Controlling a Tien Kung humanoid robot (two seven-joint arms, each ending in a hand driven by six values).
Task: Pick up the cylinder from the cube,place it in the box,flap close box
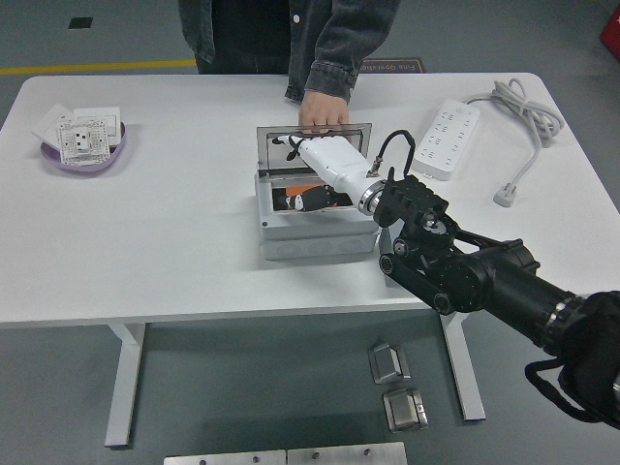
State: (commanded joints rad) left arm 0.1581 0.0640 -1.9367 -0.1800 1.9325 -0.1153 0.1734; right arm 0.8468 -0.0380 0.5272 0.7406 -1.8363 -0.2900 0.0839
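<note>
At frame centre, one robot hand [308,160], grip state unclear, reaches over one open box [315,228]; one person's hand [323,109] holds its lid [312,145].

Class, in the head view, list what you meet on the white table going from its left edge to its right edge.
Purple bowl of socket plates → grey box with the robot's right hand over it → white power strip → its coiled cable and plug.
</note>
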